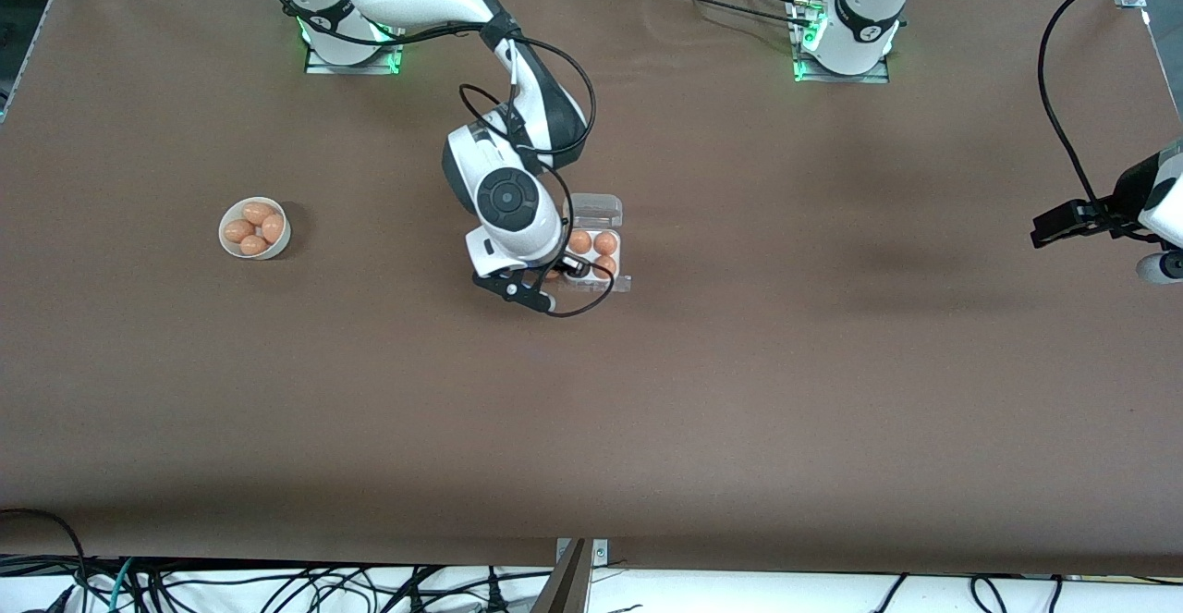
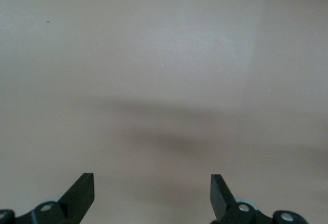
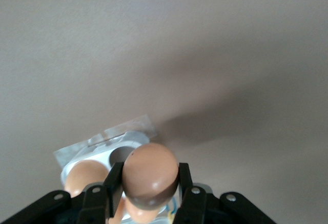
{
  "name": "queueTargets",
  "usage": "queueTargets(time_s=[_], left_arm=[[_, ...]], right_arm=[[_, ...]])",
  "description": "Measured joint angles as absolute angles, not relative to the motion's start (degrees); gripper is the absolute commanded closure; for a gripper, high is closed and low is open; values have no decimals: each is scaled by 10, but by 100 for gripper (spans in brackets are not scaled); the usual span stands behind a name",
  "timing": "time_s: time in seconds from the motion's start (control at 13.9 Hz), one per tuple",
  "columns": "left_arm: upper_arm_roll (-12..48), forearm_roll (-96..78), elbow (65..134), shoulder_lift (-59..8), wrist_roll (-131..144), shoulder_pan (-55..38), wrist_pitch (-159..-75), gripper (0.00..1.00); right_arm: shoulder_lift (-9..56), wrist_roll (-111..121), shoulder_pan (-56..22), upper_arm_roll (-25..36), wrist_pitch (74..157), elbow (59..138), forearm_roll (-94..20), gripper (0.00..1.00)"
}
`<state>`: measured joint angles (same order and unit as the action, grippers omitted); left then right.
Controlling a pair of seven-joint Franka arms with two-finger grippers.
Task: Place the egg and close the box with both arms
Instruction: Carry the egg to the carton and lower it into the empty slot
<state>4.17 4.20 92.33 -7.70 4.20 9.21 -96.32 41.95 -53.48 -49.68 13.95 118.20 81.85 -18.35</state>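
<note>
The box (image 1: 617, 257) lies open at the table's middle, its clear lid (image 1: 596, 210) folded back toward the robots' bases. Three eggs show in its white tray. My right gripper (image 1: 557, 273) is over the box's corner toward the right arm's end, shut on an egg (image 3: 150, 175). In the right wrist view my right gripper (image 3: 148, 189) holds that egg above the tray (image 3: 105, 158), beside an empty cell (image 3: 122, 155) and a seated egg (image 3: 84, 178). My left gripper (image 1: 1063, 223) waits open and empty over bare table at the left arm's end; its fingers (image 2: 82, 189) show bare cloth between them.
A round white bowl (image 1: 225, 225) with several eggs stands toward the right arm's end of the table. Black cables loop from the right arm above the box.
</note>
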Motion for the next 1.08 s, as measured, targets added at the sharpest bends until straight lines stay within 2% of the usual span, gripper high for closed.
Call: queueTargets(time_s=[1.08], left_arm=[[42,42,923,-77,42,92,-963,0]], right_arm=[[442,-568,-496,105,1210,817,-202,70]])
